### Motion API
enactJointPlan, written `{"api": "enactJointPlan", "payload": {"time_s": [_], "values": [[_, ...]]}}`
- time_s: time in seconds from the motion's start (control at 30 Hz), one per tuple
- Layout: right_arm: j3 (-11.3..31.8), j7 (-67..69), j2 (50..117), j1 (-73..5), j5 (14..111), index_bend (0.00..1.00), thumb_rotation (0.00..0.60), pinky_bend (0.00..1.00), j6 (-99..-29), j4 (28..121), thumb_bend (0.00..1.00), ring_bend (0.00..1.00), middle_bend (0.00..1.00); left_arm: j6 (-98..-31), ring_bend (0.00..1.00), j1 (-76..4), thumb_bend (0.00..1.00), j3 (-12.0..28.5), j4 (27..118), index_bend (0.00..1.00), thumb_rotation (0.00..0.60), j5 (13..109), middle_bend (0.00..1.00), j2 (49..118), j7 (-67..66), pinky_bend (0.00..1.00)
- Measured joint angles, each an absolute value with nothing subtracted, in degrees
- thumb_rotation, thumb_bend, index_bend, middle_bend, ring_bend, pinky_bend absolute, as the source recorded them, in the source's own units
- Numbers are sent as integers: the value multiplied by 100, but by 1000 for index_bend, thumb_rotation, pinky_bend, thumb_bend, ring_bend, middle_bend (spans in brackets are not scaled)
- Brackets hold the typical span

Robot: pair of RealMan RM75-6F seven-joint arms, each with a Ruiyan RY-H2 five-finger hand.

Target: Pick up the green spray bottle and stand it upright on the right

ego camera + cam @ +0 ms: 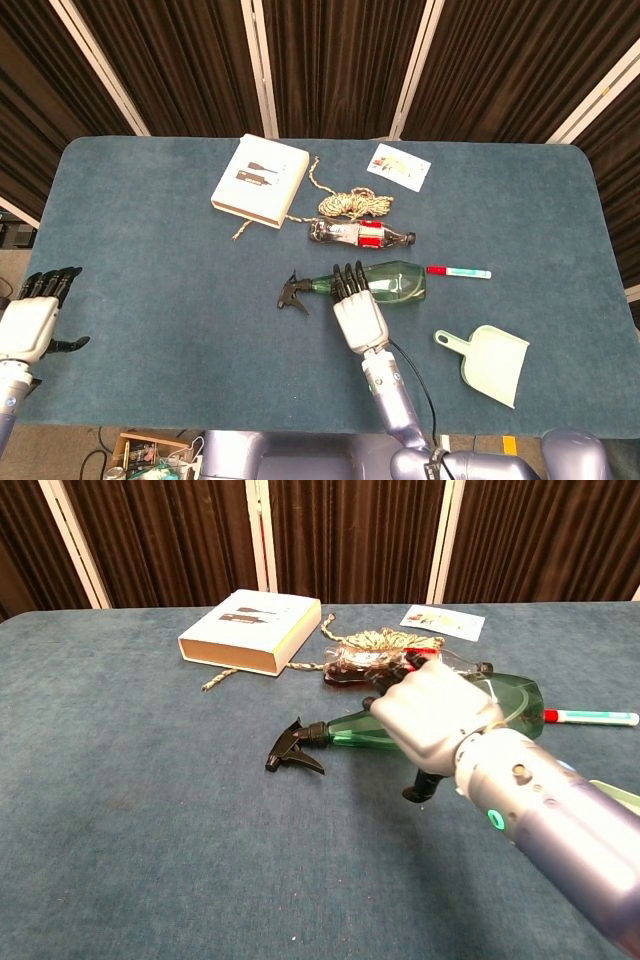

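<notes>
The green spray bottle [392,282] [510,702] lies on its side mid-table, its black trigger head [293,293] [290,748] pointing left. My right hand [357,312] [432,718] hovers over the bottle's narrow neck part with fingers extended and apart, its thumb hanging below; it holds nothing. My left hand [30,322] sits at the table's left edge, fingers straight, holding nothing; the chest view does not show it.
A cola bottle [360,235] lies just behind the spray bottle, with a rope coil [352,203], a white box [260,180] and a card [398,166] further back. A red-capped marker [458,271] lies right of the bottle. A pale green dustpan [490,363] sits front right.
</notes>
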State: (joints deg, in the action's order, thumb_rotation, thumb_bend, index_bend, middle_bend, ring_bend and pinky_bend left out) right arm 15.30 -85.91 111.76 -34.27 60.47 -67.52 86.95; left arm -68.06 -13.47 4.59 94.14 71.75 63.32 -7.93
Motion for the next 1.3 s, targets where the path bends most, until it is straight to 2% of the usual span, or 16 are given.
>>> {"api": "enactJointPlan", "payload": {"time_s": [0.3, 0.7, 1.0, 1.17, 1.3], "values": [[1647, -8383, 11204, -3863, 5802, 258, 600, 0, -6224, 8079, 263, 0, 0, -6622, 41, -1452, 33, 533, 9258, 67, 600, 6734, 58, 6465, -1071, 0], [1877, -7921, 10844, -4432, 5436, 384, 600, 0, -5586, 7320, 314, 0, 0, -6438, 41, -1640, 34, 630, 9094, 67, 600, 6068, 58, 6726, -1643, 0], [1826, -7386, 10698, -4716, 5392, 610, 600, 0, -5259, 6675, 393, 0, 0, -6449, 41, -1725, 34, 641, 9083, 67, 600, 5853, 58, 6842, -1897, 0], [1740, -6924, 10672, -4789, 5581, 801, 600, 53, -5190, 6351, 502, 0, 33, -6411, 41, -1774, 34, 622, 9081, 67, 600, 5815, 58, 6883, -1968, 0], [1622, -6481, 10688, -4815, 5928, 876, 600, 92, -5273, 6052, 572, 0, 80, -6385, 41, -1807, 34, 612, 9087, 67, 600, 5791, 57, 6901, -2001, 0]]}}
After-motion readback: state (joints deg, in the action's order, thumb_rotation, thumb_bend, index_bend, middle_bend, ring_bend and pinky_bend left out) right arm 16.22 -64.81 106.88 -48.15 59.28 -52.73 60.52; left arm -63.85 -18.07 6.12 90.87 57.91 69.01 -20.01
